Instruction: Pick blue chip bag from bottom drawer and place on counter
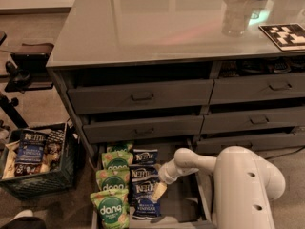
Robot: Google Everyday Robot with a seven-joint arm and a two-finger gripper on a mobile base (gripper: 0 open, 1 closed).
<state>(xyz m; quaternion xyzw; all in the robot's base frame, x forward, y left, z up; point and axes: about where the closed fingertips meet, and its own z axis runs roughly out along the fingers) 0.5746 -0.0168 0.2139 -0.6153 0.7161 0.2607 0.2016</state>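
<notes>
The bottom drawer (183, 202) is pulled open at the foot of the cabinet. It holds a column of dark blue Kettle chip bags (143, 174) beside a column of green dang bags (113, 180). My gripper (159, 191) reaches down from the white arm (243, 185) and sits at the right edge of the nearest blue chip bag (144, 202), touching or just above it. The glossy grey counter (152, 23) spreads across the top of the cabinet.
A black wire crate (40, 173) with another Kettle bag (28, 147) stands on the floor to the left. A clear bottle (236, 15) and a checkered board (286, 35) sit on the counter's right side. The drawer fronts (138, 97) above are slightly open.
</notes>
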